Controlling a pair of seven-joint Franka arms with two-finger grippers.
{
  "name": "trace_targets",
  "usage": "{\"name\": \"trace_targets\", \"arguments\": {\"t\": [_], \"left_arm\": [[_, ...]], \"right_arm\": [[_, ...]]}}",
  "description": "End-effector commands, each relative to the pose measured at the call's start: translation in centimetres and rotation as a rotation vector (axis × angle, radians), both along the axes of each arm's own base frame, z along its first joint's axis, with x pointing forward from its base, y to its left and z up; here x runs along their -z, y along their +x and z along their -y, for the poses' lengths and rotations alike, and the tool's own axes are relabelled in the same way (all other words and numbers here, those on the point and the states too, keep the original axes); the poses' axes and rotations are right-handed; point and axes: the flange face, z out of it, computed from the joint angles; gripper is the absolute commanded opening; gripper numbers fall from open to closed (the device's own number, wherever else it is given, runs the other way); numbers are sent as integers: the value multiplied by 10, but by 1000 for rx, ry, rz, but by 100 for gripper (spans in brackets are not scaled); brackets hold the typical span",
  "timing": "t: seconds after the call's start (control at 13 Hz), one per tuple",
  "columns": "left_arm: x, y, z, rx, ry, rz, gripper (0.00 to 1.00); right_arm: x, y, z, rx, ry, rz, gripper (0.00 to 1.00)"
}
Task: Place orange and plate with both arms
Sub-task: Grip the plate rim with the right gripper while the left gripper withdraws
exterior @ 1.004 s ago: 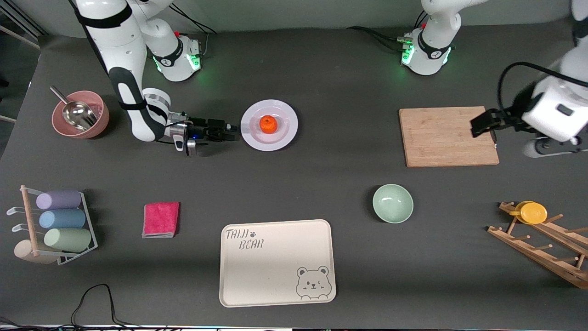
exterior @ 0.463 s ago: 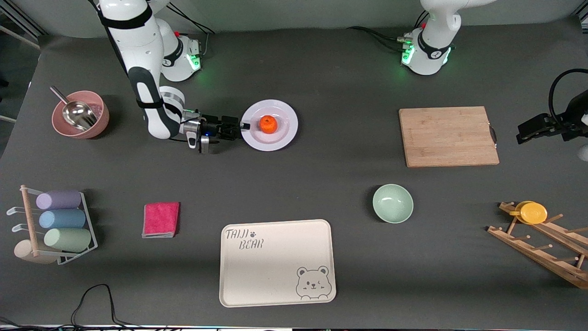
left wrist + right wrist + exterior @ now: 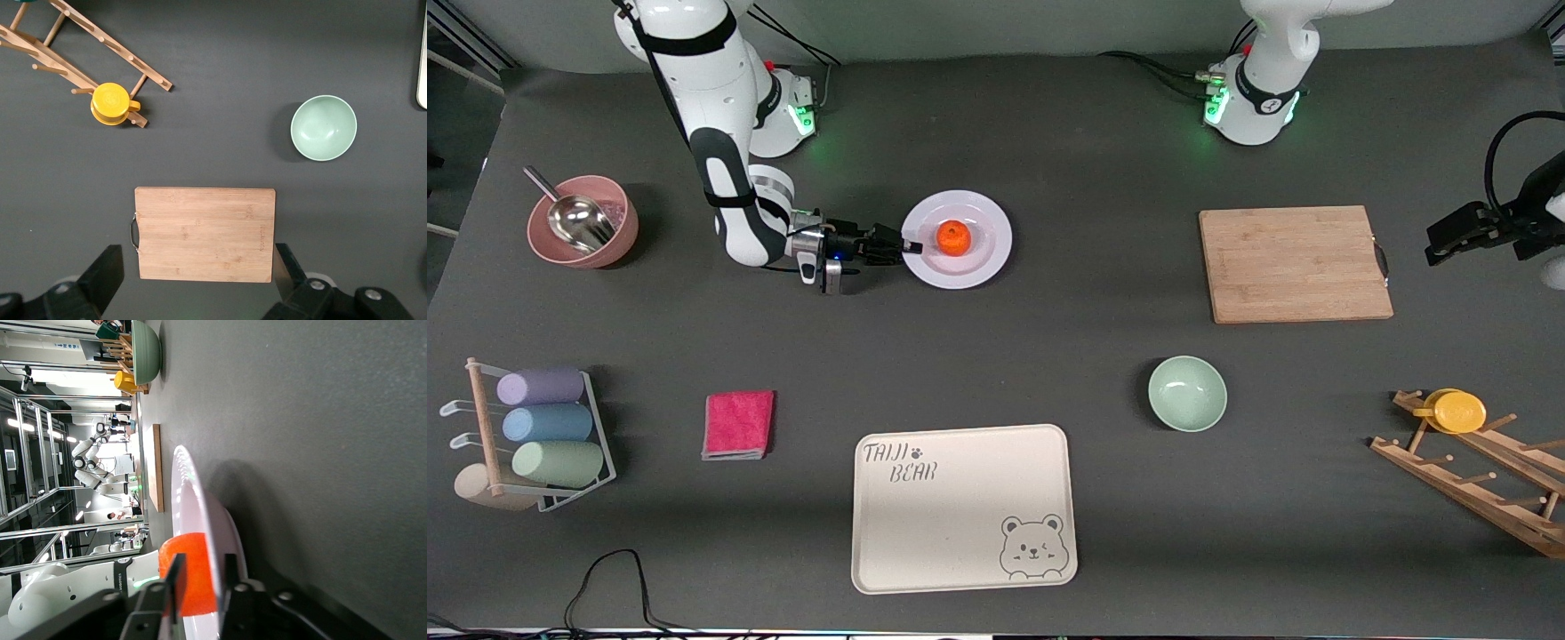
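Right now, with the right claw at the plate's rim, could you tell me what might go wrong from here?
1. The orange sits loose on the plate; if the right claw, fingers straddling the rim, tilts it, the fruit may roll off.
2. An edge grip on a glossy plate could slip.
3. The left claw waits open above the cutting board, too far to steady anything.

One orange, one plate, two bowls, perhaps four cups racked.

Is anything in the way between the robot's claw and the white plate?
No. The right gripper is already at the plate, its fingers straddling the rim, one above and one below. The orange sits on the plate, past the fingertips. The left gripper waits high up.
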Motion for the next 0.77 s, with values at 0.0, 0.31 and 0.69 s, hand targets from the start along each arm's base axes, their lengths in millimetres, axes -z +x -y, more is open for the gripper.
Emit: {"name": "trace_targets", "arguments": {"t": [0.0,0.31,0.69], "left_arm": [[-6,-6,2,20,-21,5,100],[-1,-4,6,24,-34,-4,100],[4,-4,12,35,-45,-18,100]], "right_arm": [[6,-1,0,7,-4,26,0],[2,2,-6,24,45,-39,0],[-21,52,-13,38,122,-104,0]]}}
